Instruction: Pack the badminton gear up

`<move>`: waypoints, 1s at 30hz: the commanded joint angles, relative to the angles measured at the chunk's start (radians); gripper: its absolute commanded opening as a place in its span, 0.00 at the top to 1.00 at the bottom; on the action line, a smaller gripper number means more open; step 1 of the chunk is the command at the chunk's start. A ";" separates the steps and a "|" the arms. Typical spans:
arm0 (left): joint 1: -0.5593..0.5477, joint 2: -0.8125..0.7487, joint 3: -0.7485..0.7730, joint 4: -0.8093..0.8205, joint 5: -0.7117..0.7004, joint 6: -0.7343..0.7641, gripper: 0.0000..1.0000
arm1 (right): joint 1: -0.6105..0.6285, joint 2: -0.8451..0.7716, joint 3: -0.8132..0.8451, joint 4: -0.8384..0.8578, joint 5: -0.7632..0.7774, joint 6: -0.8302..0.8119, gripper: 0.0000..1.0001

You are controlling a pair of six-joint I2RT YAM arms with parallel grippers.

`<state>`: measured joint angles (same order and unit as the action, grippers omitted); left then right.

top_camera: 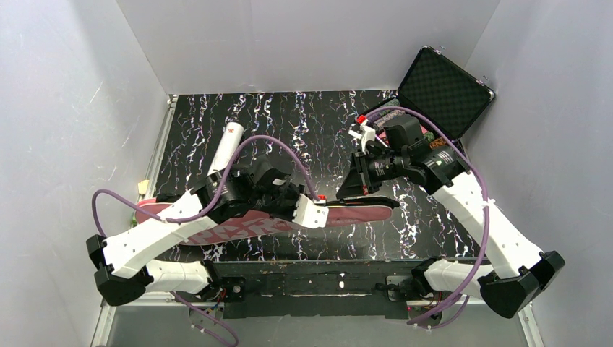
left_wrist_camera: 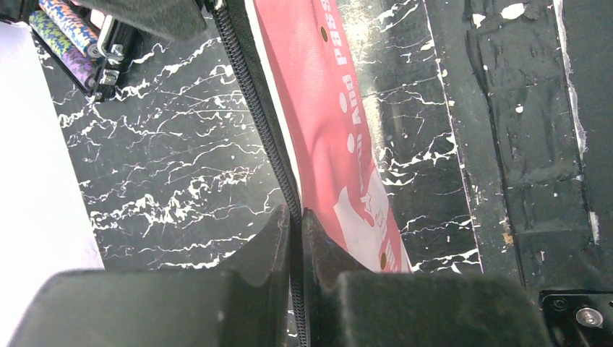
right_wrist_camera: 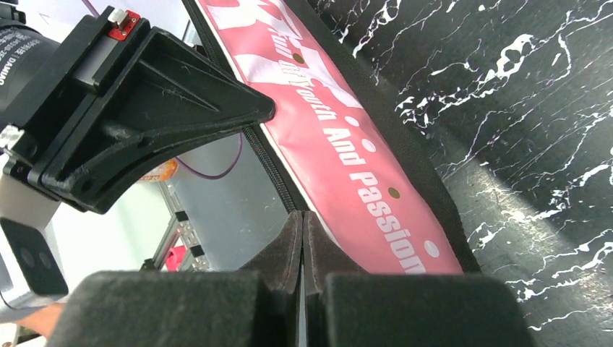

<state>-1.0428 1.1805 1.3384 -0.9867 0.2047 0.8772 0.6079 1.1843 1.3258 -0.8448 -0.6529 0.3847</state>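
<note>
The pink racket bag (top_camera: 361,212) is held up lengthwise above the near part of the marbled table (top_camera: 303,123), just beyond the arm bases. Its black zipper edge (left_wrist_camera: 264,123) is pinched by the left gripper (left_wrist_camera: 295,224), fingers clamped tight on it. The same edge is nipped nearer the bag's right end by the right gripper (right_wrist_camera: 302,225), likewise clenched. The white tube (top_camera: 226,147) is seen beyond the bag, the open black case (top_camera: 444,90) at the far right corner

Robot's left arm (top_camera: 166,231) stretched low toward the right, left fingers (left_wrist_camera: 271,242) pressed together, bag (left_wrist_camera: 325,130) edge pinched between the tips, right arm (top_camera: 481,213) folded at the elbow, wrist angled down, right fingers (right_wrist_camera: 289,246) closed on that edge too
</note>
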 commanded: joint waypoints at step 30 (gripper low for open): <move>0.004 -0.212 -0.057 -0.199 -0.149 0.130 1.00 | -0.105 -0.118 0.054 -0.168 0.135 -0.125 0.99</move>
<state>-1.0428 1.0111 1.2819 -1.1305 0.1051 0.9775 0.5404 1.1000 1.3670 -0.9974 -0.5446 0.2840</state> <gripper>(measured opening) 0.043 0.023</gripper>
